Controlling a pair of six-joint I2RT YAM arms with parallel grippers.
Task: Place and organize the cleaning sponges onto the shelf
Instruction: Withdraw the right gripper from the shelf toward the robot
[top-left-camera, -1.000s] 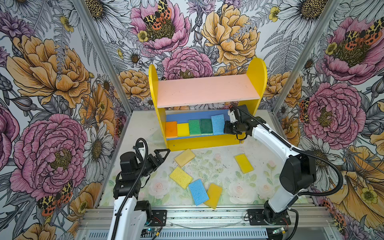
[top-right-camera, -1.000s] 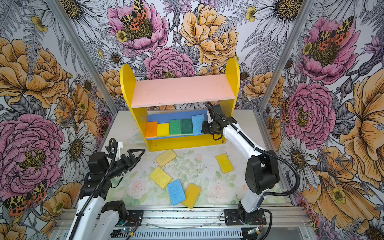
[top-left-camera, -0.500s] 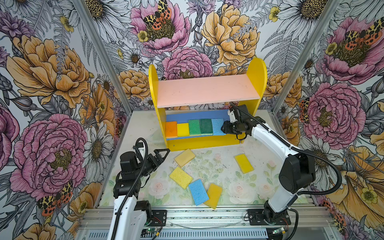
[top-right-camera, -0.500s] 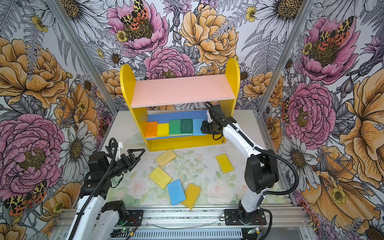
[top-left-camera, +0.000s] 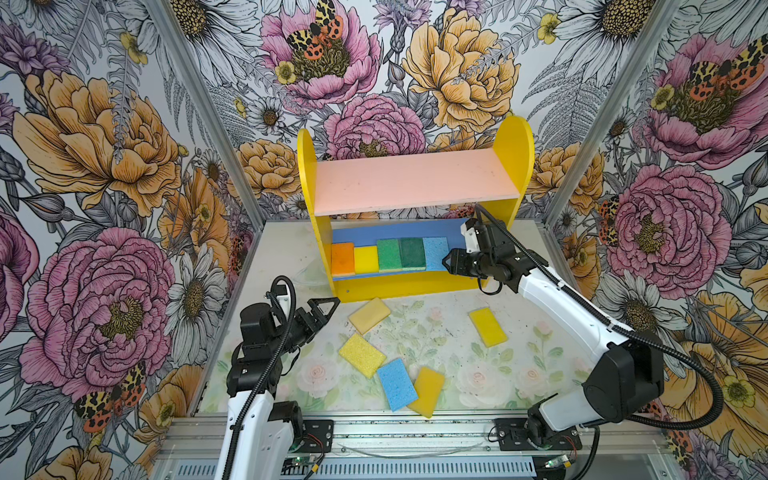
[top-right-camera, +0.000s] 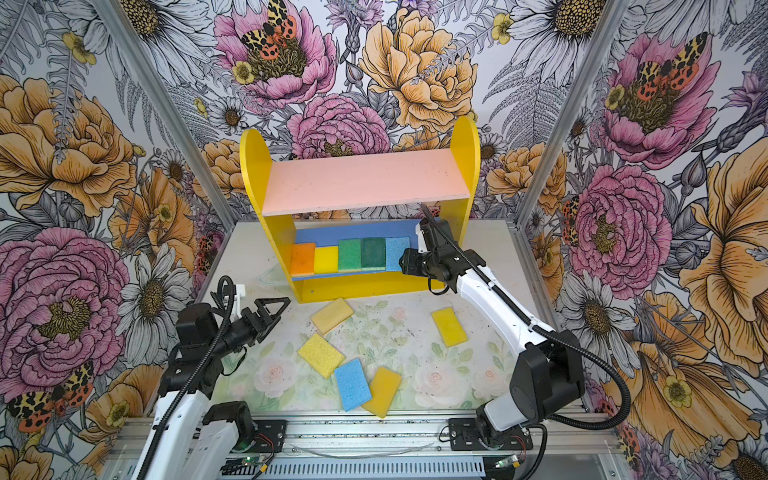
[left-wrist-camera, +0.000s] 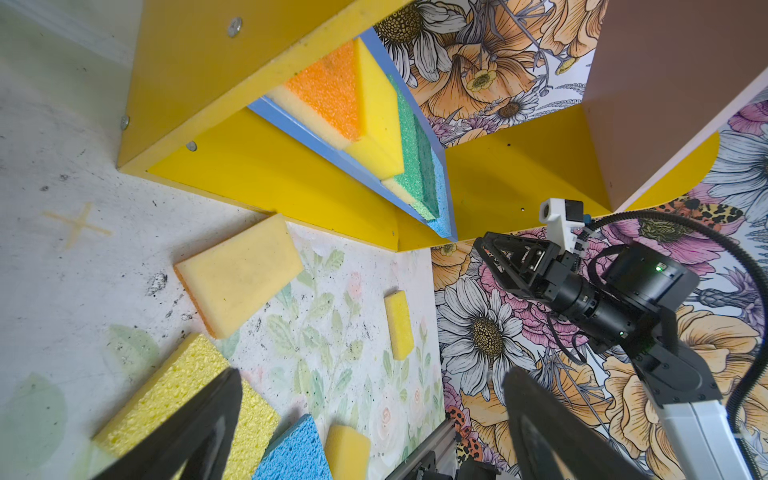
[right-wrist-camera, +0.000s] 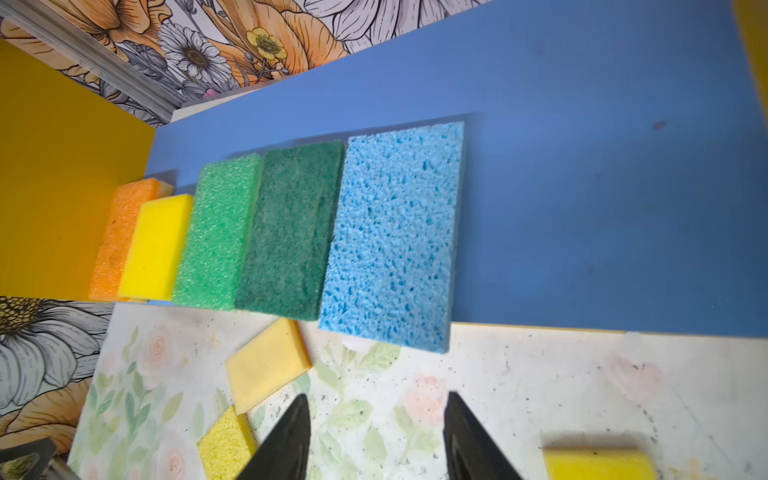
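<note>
The shelf (top-left-camera: 513, 166) has yellow sides, a bare pink upper board (top-left-camera: 415, 183) and a blue lower board (right-wrist-camera: 582, 187). On the lower board lie, side by side, orange (top-left-camera: 343, 258), yellow (top-left-camera: 365, 258), green (top-left-camera: 389, 254), dark green (top-left-camera: 412, 252) and light blue (right-wrist-camera: 395, 232) sponges. My right gripper (top-left-camera: 451, 262) hangs open and empty just off the light blue sponge's front right corner. Loose on the table are pale yellow (top-left-camera: 369, 315), rough yellow (top-left-camera: 361, 355), blue (top-left-camera: 397, 383), golden (top-left-camera: 426, 390) and bright yellow (top-left-camera: 487, 326) sponges. My left gripper (top-left-camera: 328, 305) is open, raised left of the pale yellow one.
Flowered walls (top-left-camera: 124, 166) close in the table on three sides, and a metal rail (top-left-camera: 395, 432) runs along the front edge. The blue loose sponge overlaps the golden one. The right part of the lower board (top-left-camera: 455, 232) is bare.
My right gripper has opened, and the light blue sponge now lies flat on the lower board beside the dark green one. The left arm has not moved.
</note>
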